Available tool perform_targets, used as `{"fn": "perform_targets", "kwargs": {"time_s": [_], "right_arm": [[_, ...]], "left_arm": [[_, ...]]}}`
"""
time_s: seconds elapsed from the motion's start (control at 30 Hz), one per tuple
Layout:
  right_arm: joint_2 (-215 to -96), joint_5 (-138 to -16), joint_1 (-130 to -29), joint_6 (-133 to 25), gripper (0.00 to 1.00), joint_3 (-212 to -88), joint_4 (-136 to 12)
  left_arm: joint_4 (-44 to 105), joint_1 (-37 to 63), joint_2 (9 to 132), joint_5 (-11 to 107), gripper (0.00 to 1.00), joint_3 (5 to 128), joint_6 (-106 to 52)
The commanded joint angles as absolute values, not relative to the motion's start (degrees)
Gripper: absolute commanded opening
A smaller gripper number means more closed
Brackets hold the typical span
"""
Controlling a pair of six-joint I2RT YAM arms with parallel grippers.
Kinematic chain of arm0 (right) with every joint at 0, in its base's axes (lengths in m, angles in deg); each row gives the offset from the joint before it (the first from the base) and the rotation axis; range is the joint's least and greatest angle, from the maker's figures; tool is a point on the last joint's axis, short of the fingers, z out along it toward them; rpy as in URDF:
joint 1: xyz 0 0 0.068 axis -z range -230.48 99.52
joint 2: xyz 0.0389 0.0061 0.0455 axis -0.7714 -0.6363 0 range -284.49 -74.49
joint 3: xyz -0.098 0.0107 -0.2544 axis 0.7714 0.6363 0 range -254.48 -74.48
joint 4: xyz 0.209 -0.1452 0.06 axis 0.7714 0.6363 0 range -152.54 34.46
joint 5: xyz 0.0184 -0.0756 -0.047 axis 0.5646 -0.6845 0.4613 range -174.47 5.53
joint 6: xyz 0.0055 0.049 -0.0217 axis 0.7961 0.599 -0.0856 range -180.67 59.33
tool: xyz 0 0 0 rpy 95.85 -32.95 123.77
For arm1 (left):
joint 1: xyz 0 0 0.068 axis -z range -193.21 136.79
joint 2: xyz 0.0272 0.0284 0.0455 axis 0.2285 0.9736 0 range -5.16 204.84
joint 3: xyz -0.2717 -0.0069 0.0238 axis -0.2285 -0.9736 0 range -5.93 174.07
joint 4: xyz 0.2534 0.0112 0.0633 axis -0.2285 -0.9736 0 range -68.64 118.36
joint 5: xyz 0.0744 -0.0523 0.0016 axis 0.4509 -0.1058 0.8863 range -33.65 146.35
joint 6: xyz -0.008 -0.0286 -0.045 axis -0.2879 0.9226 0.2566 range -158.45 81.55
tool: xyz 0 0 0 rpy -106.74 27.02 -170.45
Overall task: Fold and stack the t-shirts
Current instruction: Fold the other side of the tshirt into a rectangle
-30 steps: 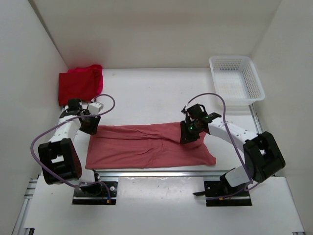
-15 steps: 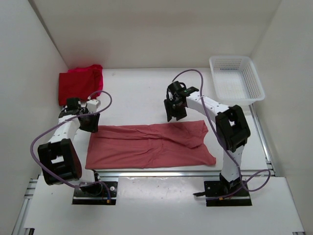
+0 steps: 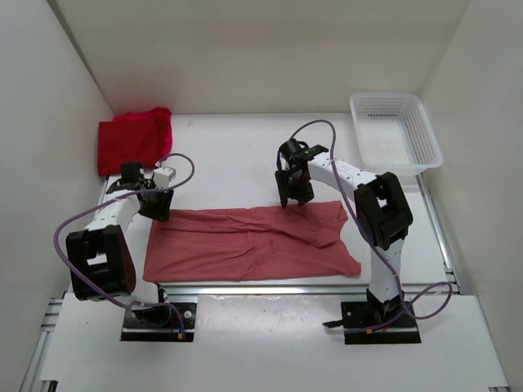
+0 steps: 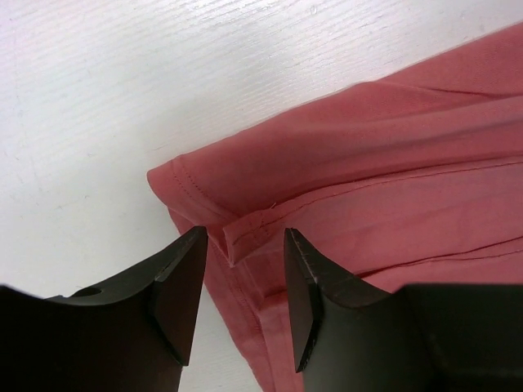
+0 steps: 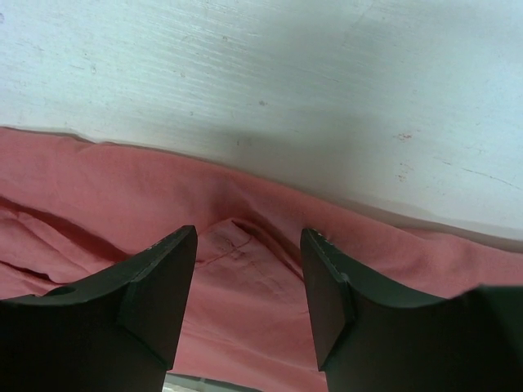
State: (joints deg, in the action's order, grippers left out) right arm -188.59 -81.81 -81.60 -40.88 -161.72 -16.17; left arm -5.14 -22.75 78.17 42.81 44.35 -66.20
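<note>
1. My left hand (image 4: 244, 245): released, fingers apart over the pink shirt (image 3: 245, 245) corner.
2. My right hand (image 5: 248, 245): released, just above that shirt's far edge.
3. Beyond my left hand: red shirts (image 3: 132, 140), piled.

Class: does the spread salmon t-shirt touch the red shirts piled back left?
Apart. Top view shows bare table between the salmon t-shirt and red shirts.

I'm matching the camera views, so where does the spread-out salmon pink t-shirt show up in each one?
Top external: salmon pink t-shirt spread flat, lower middle.
Left wrist: its hemmed corner fills the right side.
Right wrist: its edge crosses the lower half.
Shared landmark: the white table beside the shirt's edge.
</note>
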Motion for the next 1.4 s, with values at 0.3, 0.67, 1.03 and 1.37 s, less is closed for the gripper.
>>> {"fn": "perform_targets", "kwargs": {"time_s": [0.3, 0.67, 1.03, 1.37], "right_arm": [[-193.1, -79.1, -84.0, -39.8, 0.45, -166.0, -15.3], [-188.0, -77.8, -84.8, -38.3, 0.08, -162.3, -17.0], [-176.0, -71.0, -87.0, -36.7, 0.0, -146.0, -22.5], [-167.2, -68.7, -88.8, -33.4, 0.0, -136.2, -26.2]], "left_arm": [[-2.6, -23.6, 78.7, 43.1, 0.4, 42.8, -67.5], [-5.6, -24.4, 76.5, 40.1, 0.01, 43.5, -70.0], [-14.1, -25.5, 74.3, 36.3, 0.0, 43.4, -79.4], [-19.3, -26.8, 71.7, 38.8, 0.0, 41.5, -86.9]]}}
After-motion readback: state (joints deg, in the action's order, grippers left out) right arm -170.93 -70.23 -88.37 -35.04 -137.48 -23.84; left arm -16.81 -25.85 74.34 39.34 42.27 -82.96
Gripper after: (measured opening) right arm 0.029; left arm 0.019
